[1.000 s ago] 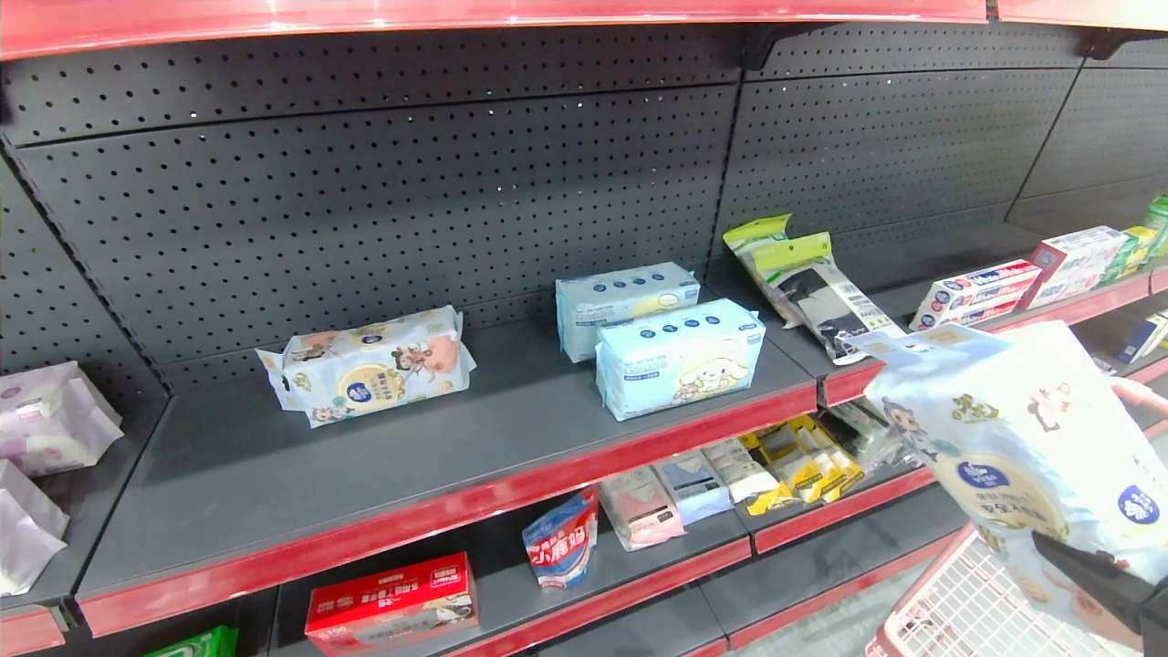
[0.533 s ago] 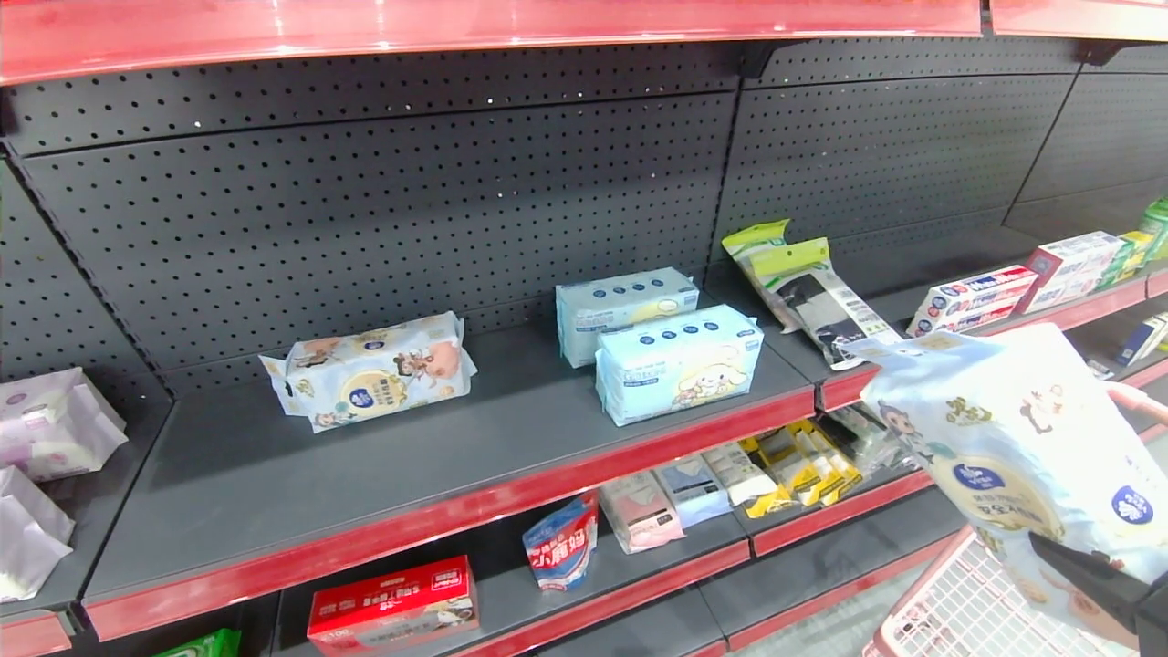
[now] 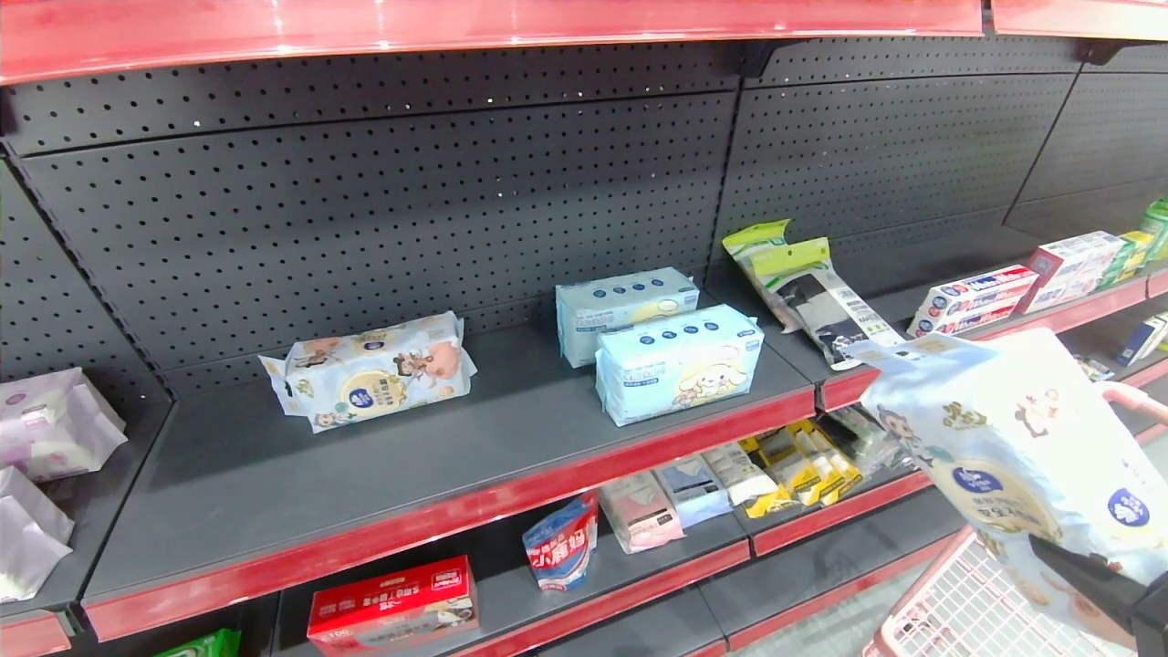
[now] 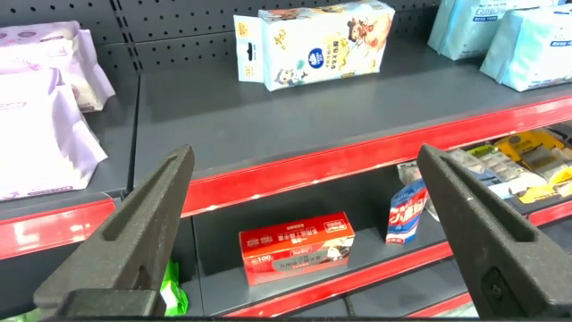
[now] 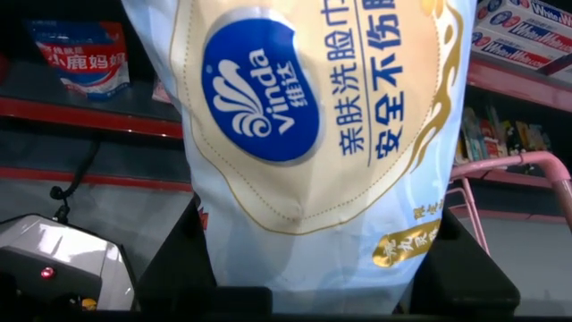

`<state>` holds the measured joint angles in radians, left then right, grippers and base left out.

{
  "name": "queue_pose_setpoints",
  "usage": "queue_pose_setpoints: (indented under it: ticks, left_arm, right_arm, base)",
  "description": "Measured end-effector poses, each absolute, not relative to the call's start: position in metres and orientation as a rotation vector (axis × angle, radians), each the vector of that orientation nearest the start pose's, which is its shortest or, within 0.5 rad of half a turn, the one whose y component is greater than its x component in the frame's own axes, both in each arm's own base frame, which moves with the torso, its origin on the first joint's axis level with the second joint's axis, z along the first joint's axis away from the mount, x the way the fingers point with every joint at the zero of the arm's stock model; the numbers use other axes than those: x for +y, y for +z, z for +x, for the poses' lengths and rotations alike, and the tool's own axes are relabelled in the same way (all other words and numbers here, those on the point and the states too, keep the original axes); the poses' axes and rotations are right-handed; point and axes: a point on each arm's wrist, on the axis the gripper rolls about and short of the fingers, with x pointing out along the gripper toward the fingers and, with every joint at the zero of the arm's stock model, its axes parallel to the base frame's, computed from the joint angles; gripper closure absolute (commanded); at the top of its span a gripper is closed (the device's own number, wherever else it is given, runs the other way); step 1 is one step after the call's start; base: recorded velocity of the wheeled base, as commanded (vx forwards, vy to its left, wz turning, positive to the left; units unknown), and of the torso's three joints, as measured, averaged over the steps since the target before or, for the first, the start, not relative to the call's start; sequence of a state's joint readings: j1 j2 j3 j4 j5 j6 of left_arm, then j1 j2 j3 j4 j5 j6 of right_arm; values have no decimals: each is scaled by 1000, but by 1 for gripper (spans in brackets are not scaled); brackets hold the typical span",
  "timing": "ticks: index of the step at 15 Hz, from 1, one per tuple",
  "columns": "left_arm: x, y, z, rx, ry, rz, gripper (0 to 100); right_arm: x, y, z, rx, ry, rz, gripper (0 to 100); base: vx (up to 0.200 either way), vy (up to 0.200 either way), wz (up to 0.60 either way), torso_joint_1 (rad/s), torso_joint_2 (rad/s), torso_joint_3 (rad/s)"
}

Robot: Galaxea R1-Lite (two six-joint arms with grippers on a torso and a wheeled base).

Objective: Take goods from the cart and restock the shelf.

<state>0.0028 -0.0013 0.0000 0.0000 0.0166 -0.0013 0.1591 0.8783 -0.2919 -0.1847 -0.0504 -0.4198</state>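
Note:
A pale blue and cream wipes pack hangs upright at the lower right, above the pink wire cart. My right gripper is shut on its lower part; the pack sits between both black fingers. A matching pack lies on the grey shelf with the red front edge, well to the left of the held one. My left gripper stands open with nothing in it, low in front of that shelf, facing the matching pack.
Two light blue tissue packs sit mid-shelf. Green-topped packets and toothpaste boxes lie to the right, and purple-white packs at far left. A red box sits on the lower shelf. Bare shelf lies between the wipes and the tissues.
The head camera tilted a little, shifting the whole picture down. The held pack has dipped very slightly; nothing else has moved.

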Motion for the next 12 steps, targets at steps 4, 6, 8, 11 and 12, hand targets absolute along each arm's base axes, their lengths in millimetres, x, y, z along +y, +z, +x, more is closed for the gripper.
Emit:
queue_pose_setpoints:
  ticks: [4,6,8,11,12]
  left_arm:
    - [0,75,-23,-1,19,-1,0]
    - [0,75,-23,-1,19,-1,0]
    - [0,75,-23,-1,18,-1,0]
    - [0,75,-23,-1,19,-2,0]
    - [0,75,-23,-1,19,-1,0]
  right_arm:
    - [13,157,89,373,189,-456,100]
    - [13,156,89,375,190,-457,100]
    - [13,156,89,377,189,-457,100]
    - [13,156,90,376,189,-458,100]
    - [13,156,90,381,182,-467,100]
  base:
    - [0,0,0,0,0,0]
    - [0,0,300,1,1,1]
    - [0,0,600,-2,-2,2]
    - [0,0,600,9,4,1]
    - [0,0,0,0,0,0]
